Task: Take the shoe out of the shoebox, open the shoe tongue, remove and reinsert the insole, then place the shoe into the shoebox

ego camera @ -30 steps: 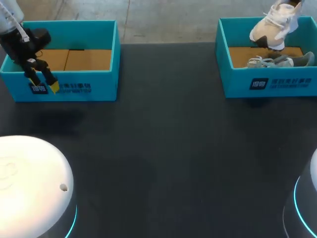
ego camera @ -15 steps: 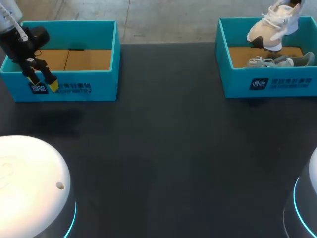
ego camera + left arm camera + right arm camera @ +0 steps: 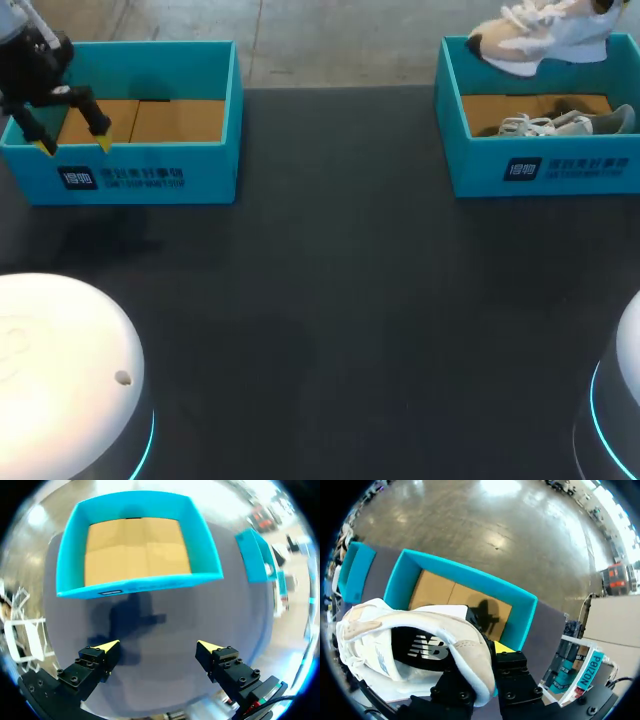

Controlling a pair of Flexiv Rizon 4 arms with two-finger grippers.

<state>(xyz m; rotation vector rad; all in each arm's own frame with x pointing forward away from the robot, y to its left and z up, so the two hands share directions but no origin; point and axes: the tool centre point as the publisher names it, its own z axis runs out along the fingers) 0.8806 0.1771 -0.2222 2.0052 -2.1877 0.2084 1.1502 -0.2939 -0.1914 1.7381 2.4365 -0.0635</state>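
Observation:
A white shoe point(image 3: 530, 40) hangs level, sole down, above the back of the right teal shoebox point(image 3: 540, 170). In the right wrist view my right gripper point(image 3: 482, 652) is shut on the heel collar of the shoe point(image 3: 395, 640), with a teal box point(image 3: 520, 615) below it. A second, greyish shoe point(image 3: 560, 125) lies inside the right box. My left gripper point(image 3: 70, 135) stands open and holds nothing, above the front wall of the left shoebox point(image 3: 150, 175). In its own view the left gripper point(image 3: 159, 647) is over the dark table, short of that box point(image 3: 135, 585).
The left box holds only a brown cardboard floor point(image 3: 135, 550). Two white rounded arm bases point(image 3: 60, 370) point(image 3: 625, 400) sit at the near corners. Dark tabletop point(image 3: 330, 280) lies between the boxes.
The shoe has swung from toe-down to hanging level, its toe now pointing left. My left gripper has drawn up and back to the left, still open.

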